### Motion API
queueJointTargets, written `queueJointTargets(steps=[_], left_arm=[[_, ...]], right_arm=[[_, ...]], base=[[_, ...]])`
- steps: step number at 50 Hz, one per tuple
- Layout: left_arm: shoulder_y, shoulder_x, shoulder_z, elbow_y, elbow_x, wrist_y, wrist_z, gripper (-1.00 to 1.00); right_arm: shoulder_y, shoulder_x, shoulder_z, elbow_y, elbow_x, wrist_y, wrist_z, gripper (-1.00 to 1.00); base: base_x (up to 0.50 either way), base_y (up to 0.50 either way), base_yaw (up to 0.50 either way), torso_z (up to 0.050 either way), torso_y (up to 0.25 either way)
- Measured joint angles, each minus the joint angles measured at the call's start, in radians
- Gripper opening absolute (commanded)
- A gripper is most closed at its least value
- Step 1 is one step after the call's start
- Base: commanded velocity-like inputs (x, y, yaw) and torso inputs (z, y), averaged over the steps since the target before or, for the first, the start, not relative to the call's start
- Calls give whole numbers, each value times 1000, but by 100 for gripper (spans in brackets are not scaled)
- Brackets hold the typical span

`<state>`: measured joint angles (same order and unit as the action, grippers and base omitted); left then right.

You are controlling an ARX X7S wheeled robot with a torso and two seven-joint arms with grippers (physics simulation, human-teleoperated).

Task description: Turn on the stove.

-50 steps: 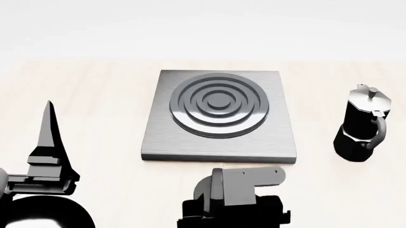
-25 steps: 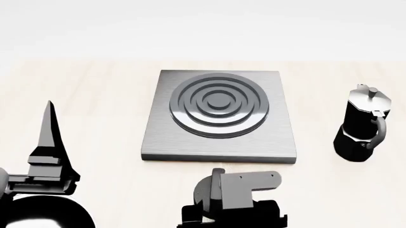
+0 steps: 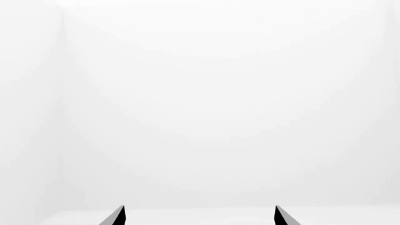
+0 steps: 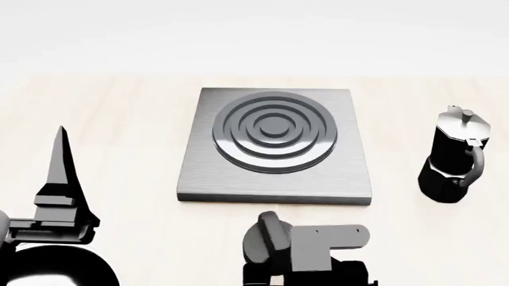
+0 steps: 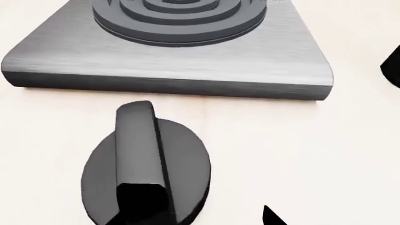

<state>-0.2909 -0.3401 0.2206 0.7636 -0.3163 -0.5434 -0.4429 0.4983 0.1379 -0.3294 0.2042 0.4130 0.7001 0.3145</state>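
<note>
The stove (image 4: 275,173) is a square brushed-grey slab with a dark ring burner (image 4: 275,131) at the middle of the table. Its round black knob (image 4: 266,238) with an upright fin sits just before the slab's front edge. The right wrist view shows the knob (image 5: 147,173) close up, with the slab (image 5: 168,70) behind it. My right gripper (image 5: 194,220) is open and right at the knob. One fingertip (image 5: 269,218) shows beside the knob, and the other is lost against the black fin. My left gripper (image 4: 62,149) is open and empty, pointing up at the left, and also shows in the left wrist view (image 3: 198,216).
A black moka pot (image 4: 455,158) stands to the right of the stove; its edge shows in the right wrist view (image 5: 391,70). A black rounded shape (image 4: 56,268) lies under my left arm at the bottom left. A white wall lies behind the table.
My right wrist has shifted a little to the right and lower, uncovering more of the knob. The left arm, stove and moka pot have not moved.
</note>
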Motion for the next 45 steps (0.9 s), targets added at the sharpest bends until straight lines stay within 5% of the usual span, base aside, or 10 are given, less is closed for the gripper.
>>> queueJointTargets(steps=[45], left_arm=[[-3,-11,14,-3,-7,6,-13,100]], right_arm=[[-128,102,193,-374,35,78,255,100]], base=[[0,0,0,0,0]])
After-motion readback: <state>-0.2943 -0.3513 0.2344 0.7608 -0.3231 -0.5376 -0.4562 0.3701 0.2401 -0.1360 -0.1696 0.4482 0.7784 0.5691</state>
